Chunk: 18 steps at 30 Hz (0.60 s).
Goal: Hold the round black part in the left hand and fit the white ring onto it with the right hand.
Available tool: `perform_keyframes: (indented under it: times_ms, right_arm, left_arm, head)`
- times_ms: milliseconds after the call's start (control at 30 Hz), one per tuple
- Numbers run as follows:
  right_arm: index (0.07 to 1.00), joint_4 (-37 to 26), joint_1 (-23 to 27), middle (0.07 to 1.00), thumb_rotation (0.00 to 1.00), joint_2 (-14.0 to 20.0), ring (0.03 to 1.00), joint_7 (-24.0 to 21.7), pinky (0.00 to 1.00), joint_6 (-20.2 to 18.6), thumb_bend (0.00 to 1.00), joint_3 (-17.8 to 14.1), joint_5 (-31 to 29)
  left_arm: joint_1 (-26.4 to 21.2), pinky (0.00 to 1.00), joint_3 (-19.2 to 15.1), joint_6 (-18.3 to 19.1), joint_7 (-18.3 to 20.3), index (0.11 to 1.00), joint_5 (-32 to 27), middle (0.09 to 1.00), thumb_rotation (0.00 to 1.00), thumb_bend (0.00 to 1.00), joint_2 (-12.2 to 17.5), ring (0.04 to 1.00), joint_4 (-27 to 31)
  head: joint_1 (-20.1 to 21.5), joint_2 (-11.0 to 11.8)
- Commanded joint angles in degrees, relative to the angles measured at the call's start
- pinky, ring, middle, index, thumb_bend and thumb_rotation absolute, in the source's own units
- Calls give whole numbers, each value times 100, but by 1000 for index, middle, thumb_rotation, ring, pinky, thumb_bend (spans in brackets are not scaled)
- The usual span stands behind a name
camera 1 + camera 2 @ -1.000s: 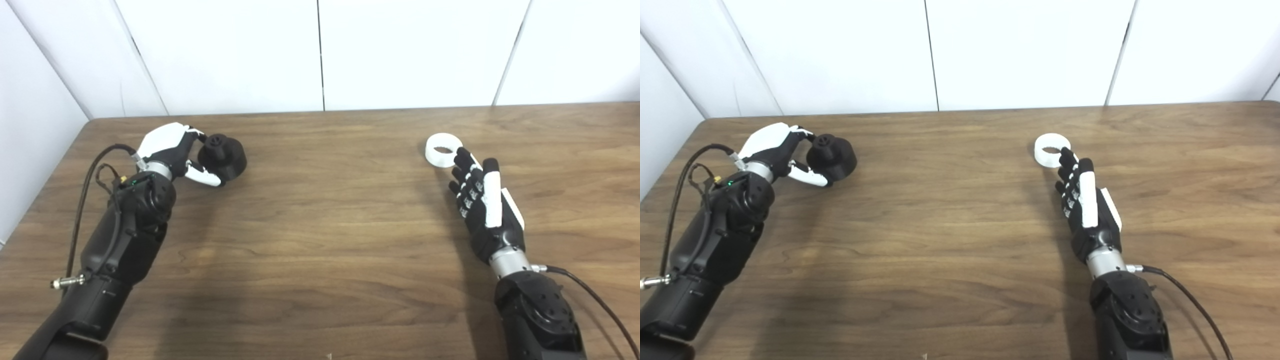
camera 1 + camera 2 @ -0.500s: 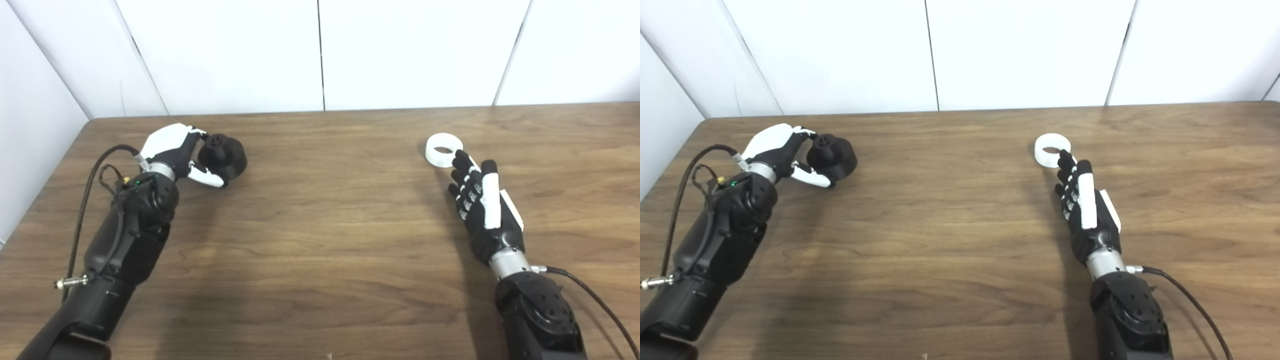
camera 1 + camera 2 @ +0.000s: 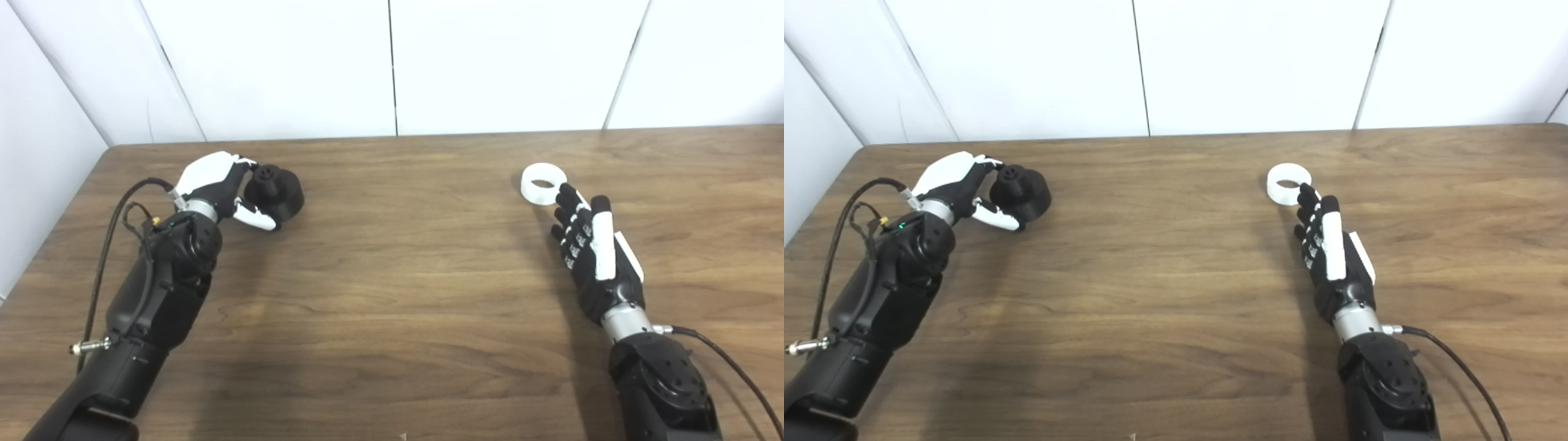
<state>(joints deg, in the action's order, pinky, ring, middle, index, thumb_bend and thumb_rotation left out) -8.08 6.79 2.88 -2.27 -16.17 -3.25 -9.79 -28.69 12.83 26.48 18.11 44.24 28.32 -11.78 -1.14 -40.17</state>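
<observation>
White ring flat on table, just beyond right robot hand

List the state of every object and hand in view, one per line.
Round black part: on the table, left-hand fingers around it, not lifted.
White ring: flat on the table, unheld.
Left hand: fingers curled around the part.
Right hand: open, fingertips at the ring's near edge.
</observation>
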Motion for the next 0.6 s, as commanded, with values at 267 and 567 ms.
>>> perform_keyframes:
  times_ms: [267,567]
  right_arm:
    - [962,-221,187,983,1000,23,1000,-55,1000,30,737,16,-28]
    - [972,-197,206,986,1000,66,1000,-96,1000,33,737,57,5]
  left_arm:
    - [-277,1000,-7,-82,-145,763,21,972,184,880,188,1000,86]
    - [-230,1000,-49,-122,-186,748,-38,972,179,855,191,1000,149]
  head:
    - [-18,-8]
    - [-17,-7]
